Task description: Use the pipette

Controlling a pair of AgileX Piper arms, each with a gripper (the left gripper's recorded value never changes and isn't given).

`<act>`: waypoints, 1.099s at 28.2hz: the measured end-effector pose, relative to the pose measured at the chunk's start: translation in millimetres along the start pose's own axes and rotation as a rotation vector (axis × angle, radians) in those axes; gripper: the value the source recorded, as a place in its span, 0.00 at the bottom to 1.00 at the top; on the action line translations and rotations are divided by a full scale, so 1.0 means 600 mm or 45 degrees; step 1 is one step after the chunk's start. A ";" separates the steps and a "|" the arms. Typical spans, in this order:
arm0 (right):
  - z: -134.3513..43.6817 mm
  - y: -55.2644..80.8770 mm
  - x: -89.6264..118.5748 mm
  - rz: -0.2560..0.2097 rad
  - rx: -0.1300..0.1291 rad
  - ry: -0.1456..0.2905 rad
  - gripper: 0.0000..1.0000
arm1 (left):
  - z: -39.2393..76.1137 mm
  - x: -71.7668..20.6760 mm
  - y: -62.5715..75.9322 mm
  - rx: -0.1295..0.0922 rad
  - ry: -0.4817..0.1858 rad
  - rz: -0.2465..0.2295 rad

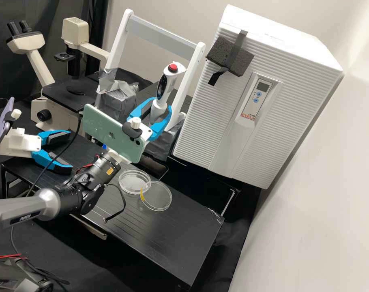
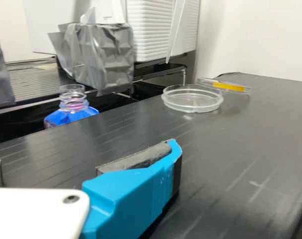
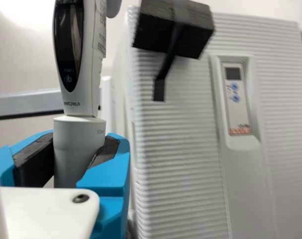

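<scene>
The white electronic pipette (image 1: 165, 85) with a red top button stands upright beside the white frame, and my right gripper (image 1: 159, 117) is shut on its lower body. Up close, the black pads of the blue fingers (image 3: 108, 174) press both sides of the pipette (image 3: 78, 64). My left gripper (image 1: 50, 148) sits open at the bench's left side, holding nothing. One of its blue fingers (image 2: 141, 194) lies low over the black platform. Two clear petri dishes (image 1: 134, 181) (image 1: 157, 195) rest on the platform, the second with a yellow strip (image 1: 143, 194). They also show in the left wrist view as a dish (image 2: 192, 98) and a lid (image 2: 225, 85).
A tall white ribbed appliance (image 1: 253, 93) stands to the right of the pipette. A foil-wrapped block (image 1: 115, 97) and a microscope (image 1: 42, 81) sit at the back left. A small bottle of blue liquid (image 2: 71, 107) stands beyond the platform edge. A mint-green phone (image 1: 111, 134) rides on the arm.
</scene>
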 end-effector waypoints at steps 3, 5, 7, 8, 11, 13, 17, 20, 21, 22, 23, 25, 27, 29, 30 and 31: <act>0.004 0.011 -0.008 -0.001 -0.014 -0.014 0.00 | 0.004 0.000 -0.001 0.001 -0.010 -0.003; 0.004 0.019 -0.013 -0.003 -0.012 -0.006 0.00 | 0.004 0.000 -0.001 0.001 -0.010 -0.003; 0.004 0.024 -0.018 -0.002 -0.015 -0.001 0.00 | 0.004 0.001 -0.001 0.001 -0.011 -0.002; 0.003 0.027 -0.020 0.000 -0.014 0.005 0.00 | 0.004 0.001 -0.001 0.001 -0.013 0.003; 0.000 0.031 -0.025 -0.004 -0.008 0.017 0.00 | 0.010 0.003 -0.001 0.005 -0.032 0.011; -0.001 0.031 -0.028 -0.007 0.002 0.022 0.00 | 0.012 0.003 0.000 0.005 -0.039 0.018; -0.002 0.028 -0.031 -0.028 0.003 0.031 0.00 | 0.012 0.004 0.000 0.004 -0.045 0.031; 0.002 0.020 -0.036 -0.070 -0.015 0.027 0.00 | 0.012 0.005 0.000 0.003 -0.045 0.030; 0.003 0.018 -0.037 -0.081 -0.021 0.025 0.00 | 0.012 0.005 0.000 0.003 -0.045 0.030; 0.003 0.016 -0.038 -0.090 -0.026 0.025 0.00 | 0.012 0.005 0.000 0.003 -0.045 0.030; 0.005 0.014 -0.040 -0.098 -0.029 0.020 0.00 | 0.012 0.005 0.000 0.003 -0.045 0.030; 0.006 0.012 -0.041 -0.111 -0.037 0.021 0.00 | 0.012 0.005 0.000 0.003 -0.045 0.030; 0.007 0.012 -0.042 -0.115 -0.044 0.018 0.00 | 0.012 0.005 0.000 0.003 -0.045 0.030; 0.009 0.014 -0.042 -0.107 -0.049 0.010 0.00 | 0.012 0.005 0.000 0.003 -0.045 0.030; 0.010 0.014 -0.042 -0.107 -0.051 0.006 0.00 | 0.012 0.005 0.000 0.003 -0.045 0.030; 0.010 0.015 -0.042 -0.104 -0.052 0.004 0.00 | 0.012 0.005 0.000 0.003 -0.045 0.030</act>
